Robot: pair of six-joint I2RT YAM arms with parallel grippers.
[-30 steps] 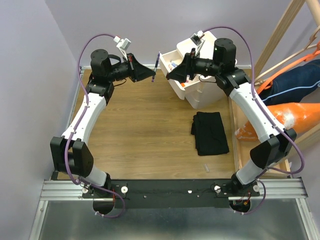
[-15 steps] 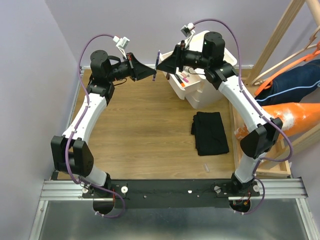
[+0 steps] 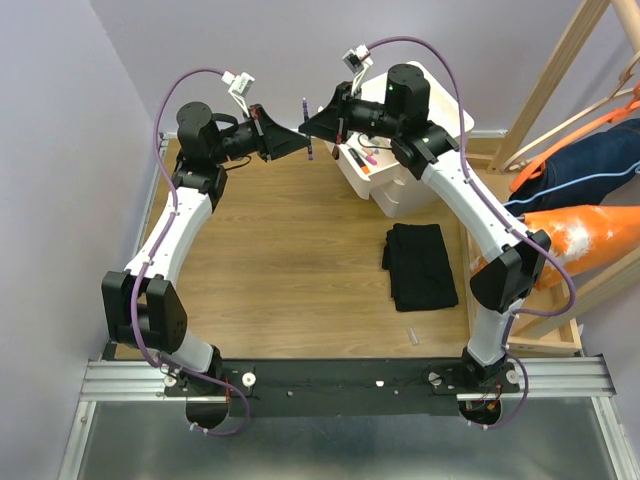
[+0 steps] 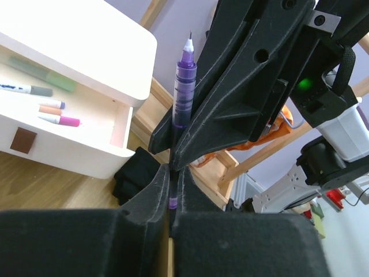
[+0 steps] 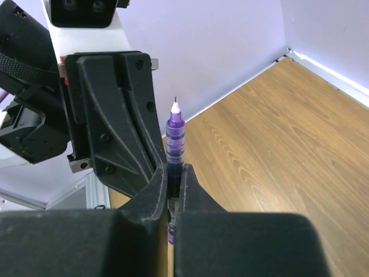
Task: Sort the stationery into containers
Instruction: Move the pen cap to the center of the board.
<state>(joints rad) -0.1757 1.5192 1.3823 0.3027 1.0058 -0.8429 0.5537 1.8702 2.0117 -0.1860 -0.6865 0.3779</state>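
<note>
Both grippers are meeting in the upper middle of the overhead view, above the far part of the wooden table [image 3: 280, 260]. The left gripper [image 4: 171, 173] is pinching the lower barrel of a purple pen [image 4: 184, 86], its fingers pressed together on it. The pen's fine tip is pointing up in both wrist views. The right gripper [image 5: 174, 176] is clamping the same pen from the opposite side, jaws tight against the barrel. At the left of the left wrist view, an open white drawer [image 4: 86, 156] is holding several markers [image 4: 60, 120], just under the top of the white cabinet [image 4: 86, 46]. A folded black cloth [image 3: 420, 265] is lying right of centre on the table.
</note>
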